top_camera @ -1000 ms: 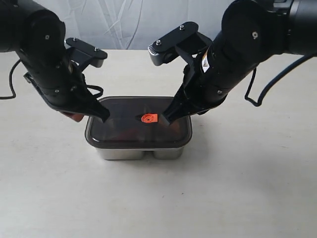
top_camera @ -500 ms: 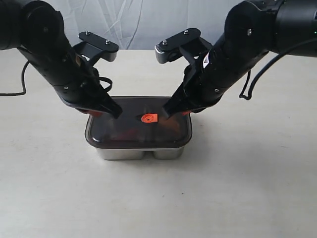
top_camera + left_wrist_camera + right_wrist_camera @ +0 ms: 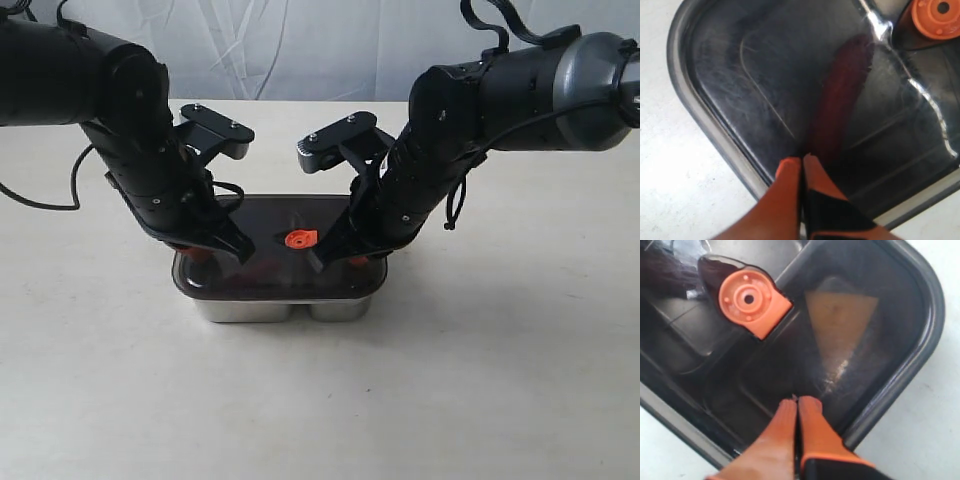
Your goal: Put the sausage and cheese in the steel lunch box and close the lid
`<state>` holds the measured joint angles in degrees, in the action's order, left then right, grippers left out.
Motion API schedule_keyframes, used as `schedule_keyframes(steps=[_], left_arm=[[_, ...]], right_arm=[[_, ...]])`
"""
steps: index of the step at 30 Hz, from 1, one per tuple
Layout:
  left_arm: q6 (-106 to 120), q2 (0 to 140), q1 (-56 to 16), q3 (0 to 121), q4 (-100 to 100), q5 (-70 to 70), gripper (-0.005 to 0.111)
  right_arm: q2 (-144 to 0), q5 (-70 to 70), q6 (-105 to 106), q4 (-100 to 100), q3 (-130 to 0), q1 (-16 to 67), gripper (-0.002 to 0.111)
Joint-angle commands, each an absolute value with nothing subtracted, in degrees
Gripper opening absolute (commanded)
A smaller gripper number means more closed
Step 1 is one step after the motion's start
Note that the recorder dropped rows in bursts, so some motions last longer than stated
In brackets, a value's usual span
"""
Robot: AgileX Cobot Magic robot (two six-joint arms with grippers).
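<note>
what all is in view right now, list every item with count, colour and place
steel lunch box: 1, shiny silver, middle of the table, under the lid
lid: 1, dark smoky translucent, sitting on the box
valve tab: 1, orange, centre of the lid
sausage: 1, dark red through the lid, inside the box on the left arm's side
cheese: 1, yellow-orange wedge through the lid, inside the box on the right arm's side
table: 1, off-white, under everything
backdrop: 1, white sheet, behind the table
left gripper: 1, black with orange fingers, shut, tips down at the lid
right gripper: 1, black with orange fingers, shut, tips down at the lid near the tab
</note>
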<state>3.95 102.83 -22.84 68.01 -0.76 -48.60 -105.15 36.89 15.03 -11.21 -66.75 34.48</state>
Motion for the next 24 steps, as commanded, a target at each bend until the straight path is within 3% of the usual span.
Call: schedule_keyframes(steps=[1, 24], left_arm=[[4.1, 104.9, -22.9, 68.1, -0.7, -49.8, 0.0], [3.5, 107.7, -22.9, 68.1, -1.6, -56.8, 0.0]], right_arm=[[-106.4, 37.4, 15.5, -11.5, -66.6, 34.1, -0.001], [-109.0, 41.5, 15.5, -12.1, -66.6, 34.1, -0.001]])
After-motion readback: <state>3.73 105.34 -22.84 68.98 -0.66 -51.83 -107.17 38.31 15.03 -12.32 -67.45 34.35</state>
